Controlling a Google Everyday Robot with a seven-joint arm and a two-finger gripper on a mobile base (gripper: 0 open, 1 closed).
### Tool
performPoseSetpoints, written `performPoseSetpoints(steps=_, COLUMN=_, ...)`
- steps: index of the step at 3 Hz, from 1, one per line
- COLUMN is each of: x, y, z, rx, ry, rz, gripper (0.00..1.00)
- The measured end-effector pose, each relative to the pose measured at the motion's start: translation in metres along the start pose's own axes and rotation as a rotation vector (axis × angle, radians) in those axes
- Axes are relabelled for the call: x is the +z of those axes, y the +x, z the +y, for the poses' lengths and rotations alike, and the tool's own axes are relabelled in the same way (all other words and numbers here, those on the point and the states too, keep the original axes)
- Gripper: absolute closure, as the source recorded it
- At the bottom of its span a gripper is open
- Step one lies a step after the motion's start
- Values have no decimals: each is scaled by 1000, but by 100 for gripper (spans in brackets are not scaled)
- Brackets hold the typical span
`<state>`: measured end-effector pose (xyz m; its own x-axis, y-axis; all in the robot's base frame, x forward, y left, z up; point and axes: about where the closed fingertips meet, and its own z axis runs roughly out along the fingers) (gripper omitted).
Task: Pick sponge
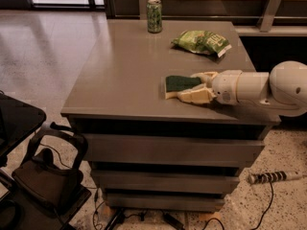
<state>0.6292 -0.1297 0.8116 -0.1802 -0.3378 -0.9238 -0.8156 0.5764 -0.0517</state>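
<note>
Sponge (181,84) is my reference: it lies flat near the front right of the grey table top (120,80), dark green side up, with a pale strip showing along its near edge. I see the gripper (189,86) right at the sponge's right end, reaching in from the right on the white arm (259,87). Its cream fingers (196,96) are closed on the sponge, one along the sponge's near side and one by its far right corner, so the sponge sits between them. Both fingers press on it.

Behind the sponge and a little to its right lies a light green snack bag (201,42), well apart from it. Further back and to the left of the sponge stands a green can (154,16), upright, near the table's far edge. Neither touches the sponge or the arm, and neither sits between the gripper and the sponge.

Below the sponge I see the table's drawer fronts (168,150). On the floor to the lower right of the sponge lies a power strip (273,177) with its cord. To the lower left of the sponge stands a black chair (43,176), and loose cables (139,217) run under the table.
</note>
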Motion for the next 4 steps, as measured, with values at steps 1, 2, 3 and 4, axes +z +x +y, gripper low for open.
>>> performPoseSetpoints(steps=1, x=0, y=0, z=0, rx=0, ry=0, rz=0, gripper=100)
performPoseSetpoints(steps=2, x=0, y=0, z=0, rx=0, ry=0, rz=0, gripper=100)
performPoseSetpoints(steps=3, x=-6, y=-50, z=24, rx=-124, ry=-28, rz=31, gripper=100)
performPoseSetpoints(steps=4, x=-19, y=-122, z=55, rx=-300, ry=-51, rz=71, gripper=100)
